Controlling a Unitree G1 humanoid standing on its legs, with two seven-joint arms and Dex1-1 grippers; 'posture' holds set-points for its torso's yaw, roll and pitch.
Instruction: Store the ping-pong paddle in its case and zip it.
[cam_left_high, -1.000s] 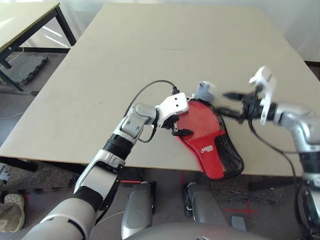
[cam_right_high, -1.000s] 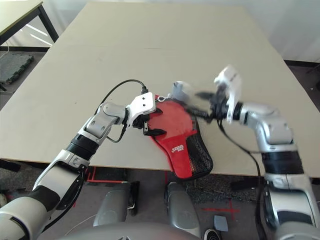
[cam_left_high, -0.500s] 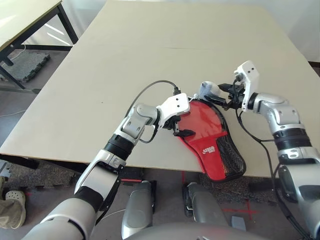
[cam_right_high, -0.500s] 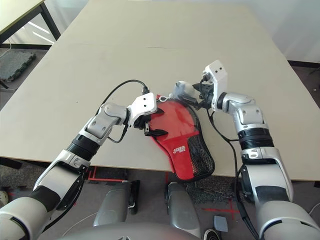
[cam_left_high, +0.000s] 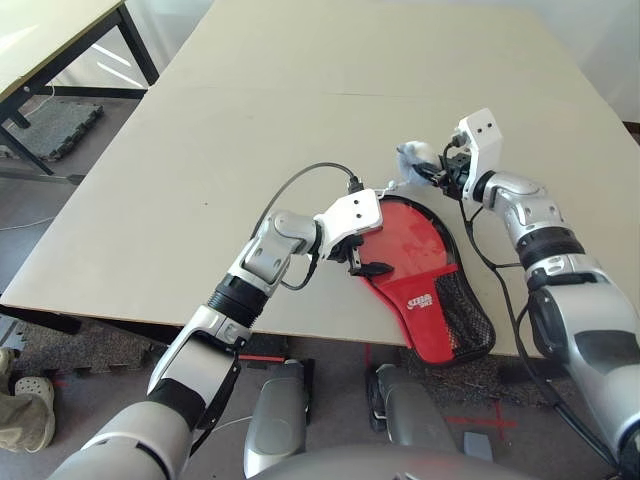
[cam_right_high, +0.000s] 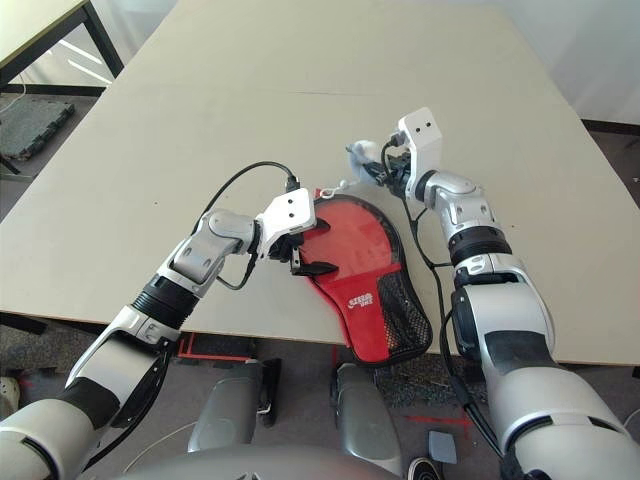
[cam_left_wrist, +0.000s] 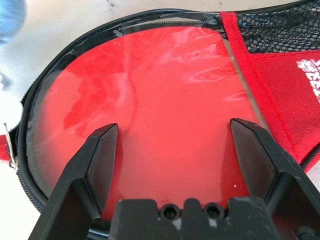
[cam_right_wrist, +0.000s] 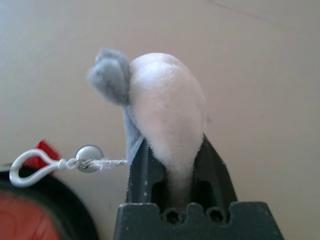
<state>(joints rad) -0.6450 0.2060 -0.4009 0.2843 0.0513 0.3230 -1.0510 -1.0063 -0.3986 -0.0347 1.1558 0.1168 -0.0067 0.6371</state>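
My left pincer gapes wide over the case, its narrow end toward me; my right pincer pinches the soft toy.

A pale beige, smooth-topped table carries a paddle-shaped red fabric case with a black rim and black mesh pocket. The case lies flat near the table's edge on the robot's side, its narrow end reaching past that edge.
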